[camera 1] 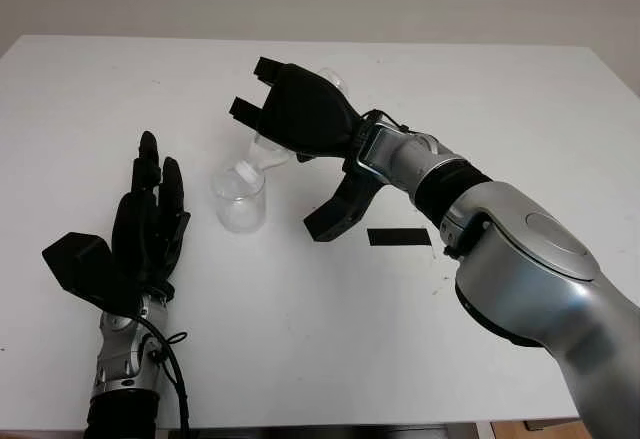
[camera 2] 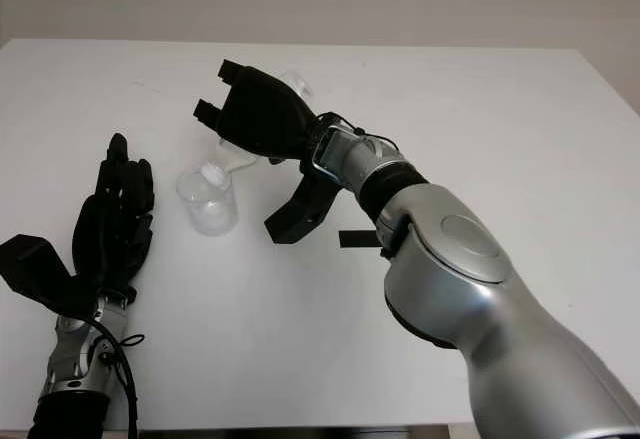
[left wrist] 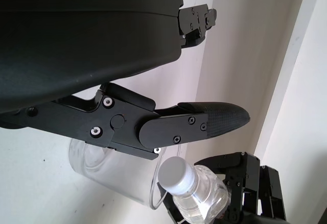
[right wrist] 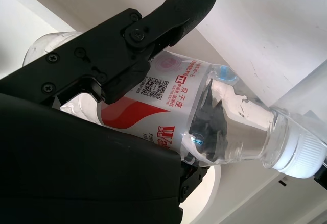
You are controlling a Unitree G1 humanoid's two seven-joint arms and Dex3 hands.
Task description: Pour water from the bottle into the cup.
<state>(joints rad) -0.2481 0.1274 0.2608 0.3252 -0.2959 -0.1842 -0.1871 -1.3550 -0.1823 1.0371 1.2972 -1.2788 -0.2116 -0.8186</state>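
My right hand is shut on a clear water bottle with a red and white label, held above the middle of the table. The bottle is tipped over, its neck slanting down to the left. Its white cap is on and sits just over the rim of the clear plastic cup. The cup stands upright on the table. My left hand is open at the near left, a short way left of the cup and apart from it.
A black strip of tape lies on the white table right of the cup, under my right forearm. The table's near edge runs along the bottom of the eye views.
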